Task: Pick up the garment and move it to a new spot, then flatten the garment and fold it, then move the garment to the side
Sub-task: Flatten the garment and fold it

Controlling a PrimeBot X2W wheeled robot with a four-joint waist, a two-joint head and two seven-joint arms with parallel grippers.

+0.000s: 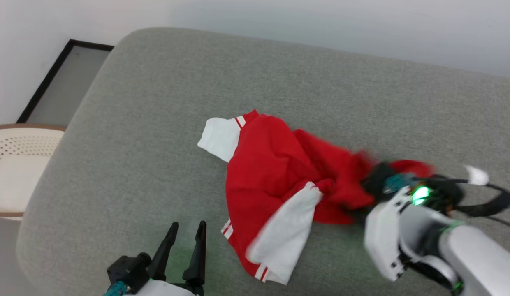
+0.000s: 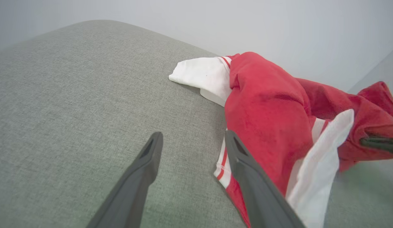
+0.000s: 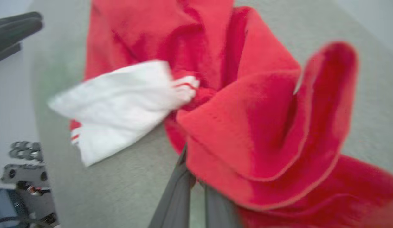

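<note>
My left hand (image 1: 188,224) hangs at seven o'clock over the near edge of the grey cushion (image 1: 156,102), fingers apart, holding nothing. At four o'clock my right hand (image 3: 196,186) is clamped on a red fold of the garment (image 1: 271,172), which lies crumpled mid-cushion, one white sleeve towards eleven.
</note>
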